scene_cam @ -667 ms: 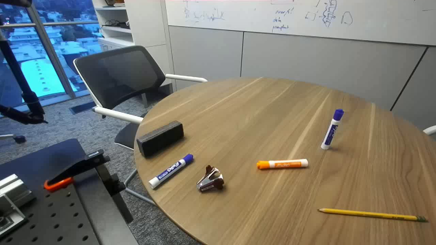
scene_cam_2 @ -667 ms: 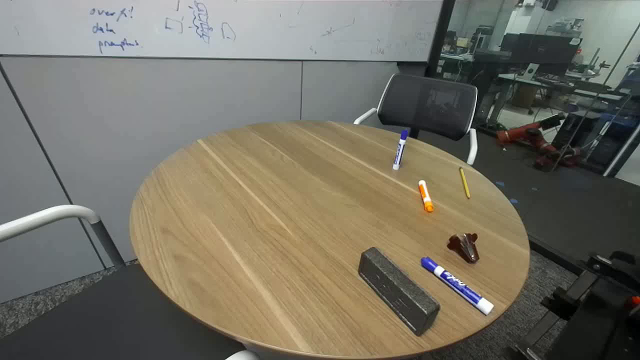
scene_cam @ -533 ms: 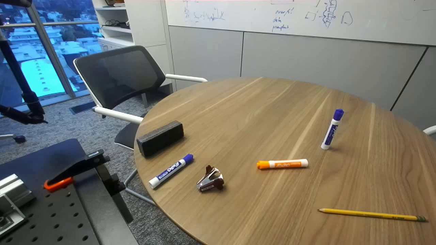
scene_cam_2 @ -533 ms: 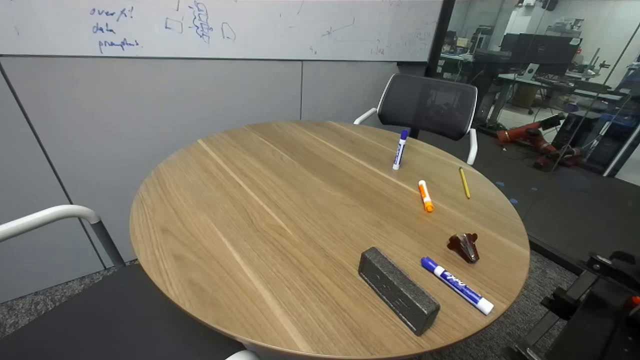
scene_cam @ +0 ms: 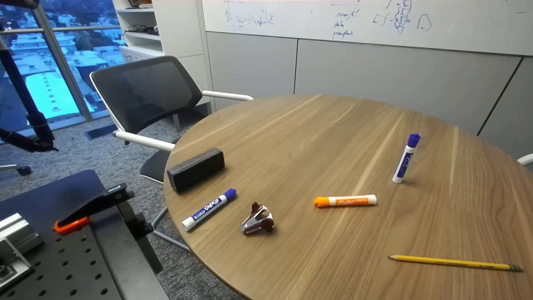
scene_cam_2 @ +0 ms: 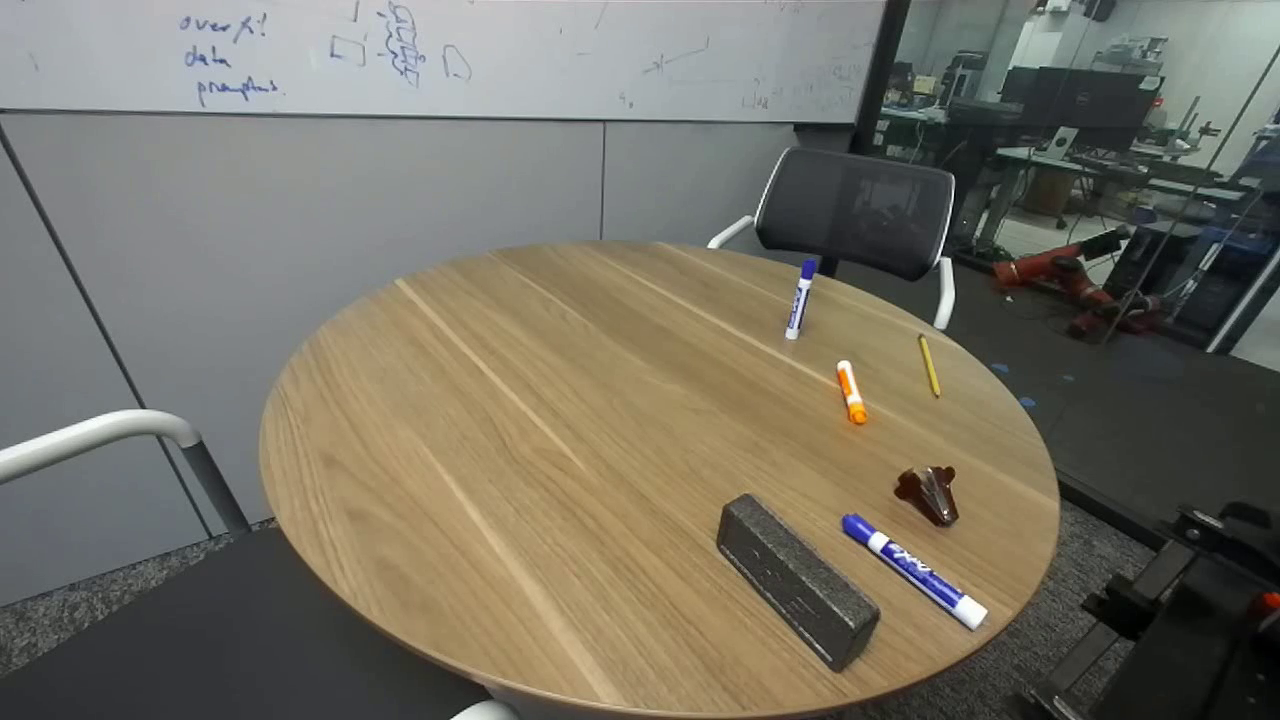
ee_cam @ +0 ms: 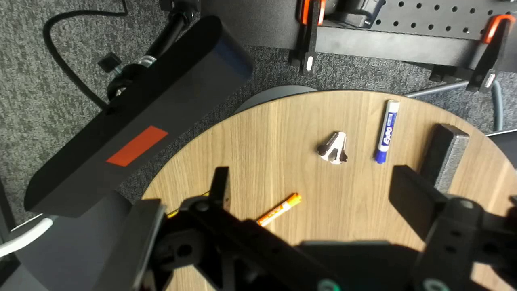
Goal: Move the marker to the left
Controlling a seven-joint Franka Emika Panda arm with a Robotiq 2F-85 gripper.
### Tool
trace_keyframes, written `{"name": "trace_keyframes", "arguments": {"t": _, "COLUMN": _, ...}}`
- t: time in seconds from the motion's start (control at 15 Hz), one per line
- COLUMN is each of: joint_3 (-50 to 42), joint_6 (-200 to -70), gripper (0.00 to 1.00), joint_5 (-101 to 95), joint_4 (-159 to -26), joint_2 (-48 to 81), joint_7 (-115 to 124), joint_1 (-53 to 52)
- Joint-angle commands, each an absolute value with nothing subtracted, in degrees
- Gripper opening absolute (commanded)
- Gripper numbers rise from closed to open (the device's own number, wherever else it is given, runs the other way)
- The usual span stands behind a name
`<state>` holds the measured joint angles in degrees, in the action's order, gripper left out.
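The marker (scene_cam: 404, 160) has a white barrel with a blue label and a blue-purple cap. It stands on its end, cap up, on the round wooden table (scene_cam: 291, 137), and it also shows in an exterior view (scene_cam_2: 799, 300). In the wrist view the marker does not show. My gripper (ee_cam: 311, 176) is open, with its black fingers wide apart and nothing between them, high above the table. The gripper does not show in either exterior view.
On the table lie an orange-and-white marker (scene_cam: 345, 201), a blue marker with white lettering (ee_cam: 387, 131), a staple remover (ee_cam: 333, 148), a black eraser block (scene_cam_2: 797, 583) and a yellow pencil (scene_cam: 455, 263). A black camera bar (ee_cam: 137, 121) on a stand shows beside the table. Chairs (scene_cam: 145, 96) stand around it.
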<state>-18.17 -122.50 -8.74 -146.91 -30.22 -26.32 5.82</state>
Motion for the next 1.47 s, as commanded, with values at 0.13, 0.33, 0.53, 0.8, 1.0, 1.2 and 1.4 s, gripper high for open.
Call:
{"name": "trace_keyframes", "arguments": {"t": 0.13, "joint_3": -17.4, "joint_6": -122.4, "gripper": 1.0, "joint_5": -8.2, "joint_4": -146.8, "joint_2": -30.1, "joint_7": -26.7, "joint_1": 6.6}}
{"name": "trace_keyframes", "arguments": {"t": 0.33, "joint_3": -17.4, "joint_6": -122.4, "gripper": 1.0, "joint_5": -8.2, "joint_4": -146.8, "joint_2": -30.1, "joint_7": -26.7, "joint_1": 6.6}}
{"name": "trace_keyframes", "arguments": {"t": 0.53, "joint_3": -17.4, "joint_6": -122.4, "gripper": 1.0, "joint_5": -8.2, "joint_4": -146.8, "joint_2": -30.1, "joint_7": -26.7, "joint_1": 6.6}}
{"name": "trace_keyframes", "arguments": {"t": 0.8, "joint_3": -14.5, "joint_6": -123.8, "gripper": 1.0, "joint_5": -6.0, "joint_4": -142.4, "joint_2": -23.9, "joint_7": -21.4, "joint_1": 4.6}}
{"name": "trace_keyframes", "arguments": {"t": 1.0, "joint_3": -11.3, "joint_6": -127.6, "gripper": 1.0, "joint_5": -3.5, "joint_4": -135.2, "joint_2": -14.6, "joint_7": -15.9, "joint_1": 2.7}}
{"name": "trace_keyframes", "arguments": {"t": 1.2, "joint_3": -8.8, "joint_6": -129.3, "gripper": 1.0, "joint_5": -2.7, "joint_4": -126.2, "joint_2": -4.8, "joint_7": -11.4, "joint_1": 2.5}}
{"name": "trace_keyframes", "arguments": {"t": 1.4, "joint_3": -7.8, "joint_6": -127.4, "gripper": 1.0, "joint_5": 0.1, "joint_4": -115.7, "joint_2": 5.5, "joint_7": -7.8, "joint_1": 3.2}}
